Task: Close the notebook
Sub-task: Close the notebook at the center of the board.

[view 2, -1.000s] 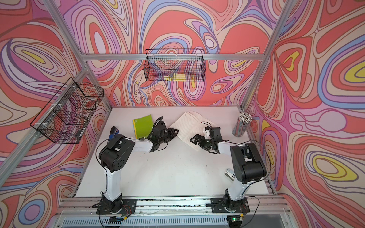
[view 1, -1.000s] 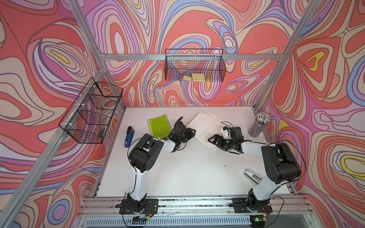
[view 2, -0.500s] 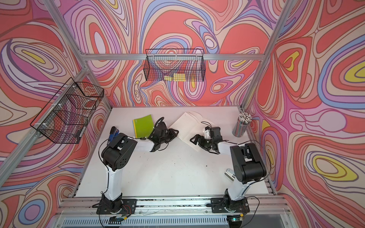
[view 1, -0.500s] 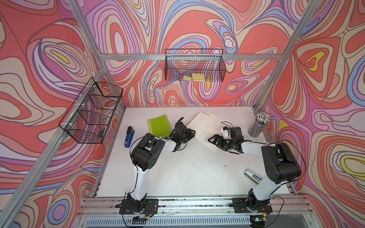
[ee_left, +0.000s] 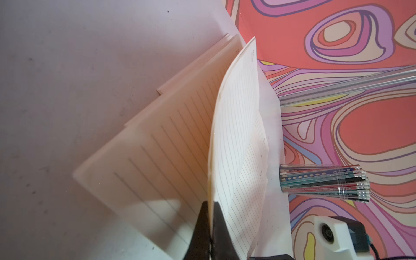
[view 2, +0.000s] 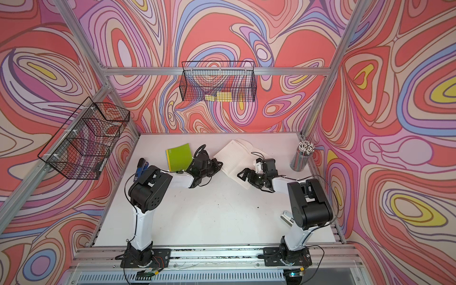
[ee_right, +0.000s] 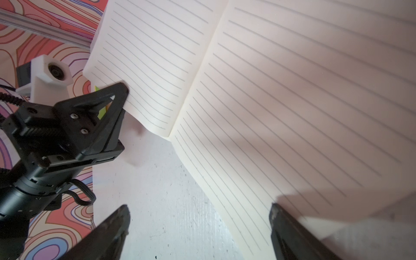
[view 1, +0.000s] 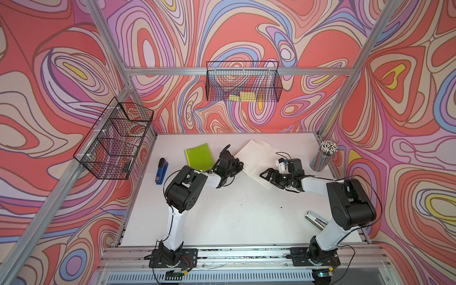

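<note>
While the fingertips are looking small in both top views, the wrist views are making them plain. The right gripper (ee_right: 198, 216) is hanging spread wide and holding nothing, one finger over bare tabletop (view 1: 234, 217) and one over the notebook's near edge. The left gripper (ee_left: 210, 216) is pinching the edge of a lined page (ee_left: 238, 112) and holding it upright, which only the left wrist view is showing. The notebook (view 1: 259, 155) is lying open toward the tabletop's far edge, right of centre. A cup of pencils (view 1: 323, 158) is standing by the far right corner.
</note>
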Controlling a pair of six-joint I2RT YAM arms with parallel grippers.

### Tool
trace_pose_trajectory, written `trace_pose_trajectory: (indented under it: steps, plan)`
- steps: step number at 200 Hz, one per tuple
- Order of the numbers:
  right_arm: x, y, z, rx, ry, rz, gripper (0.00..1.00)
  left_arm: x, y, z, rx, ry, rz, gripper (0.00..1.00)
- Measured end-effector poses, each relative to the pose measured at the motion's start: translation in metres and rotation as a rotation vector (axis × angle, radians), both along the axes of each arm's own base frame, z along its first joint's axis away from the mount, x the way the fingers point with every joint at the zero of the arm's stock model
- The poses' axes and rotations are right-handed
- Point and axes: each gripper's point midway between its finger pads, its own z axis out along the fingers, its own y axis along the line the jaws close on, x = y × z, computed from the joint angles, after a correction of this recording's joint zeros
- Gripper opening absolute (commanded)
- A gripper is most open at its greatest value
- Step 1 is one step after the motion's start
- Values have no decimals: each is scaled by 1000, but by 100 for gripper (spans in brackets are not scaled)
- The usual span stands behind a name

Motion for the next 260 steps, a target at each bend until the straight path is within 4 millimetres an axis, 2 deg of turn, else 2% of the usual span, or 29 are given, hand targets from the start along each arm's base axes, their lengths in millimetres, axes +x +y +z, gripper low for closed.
trace_pose_trajectory:
  steps: [29,56,88,112,215,260]
  plan:
    - [-8,-2,4,-8,2,-4,99,-8,-1,5,-9,-47,-39,0]
    - [-11,-4,22,-18,-31,-2,98,-26,9,16,5,-70,-60,0]
    - [-13,-5,38,-11,-58,-9,98,-55,35,51,8,-146,-23,0]
    - [-18,-2,45,1,-63,-16,98,-79,60,62,43,-188,46,0]
    - [-78,75,40,53,-14,92,98,-179,119,69,264,-274,213,0]
    - [-87,86,31,69,1,86,98,-209,133,65,364,-279,271,0]
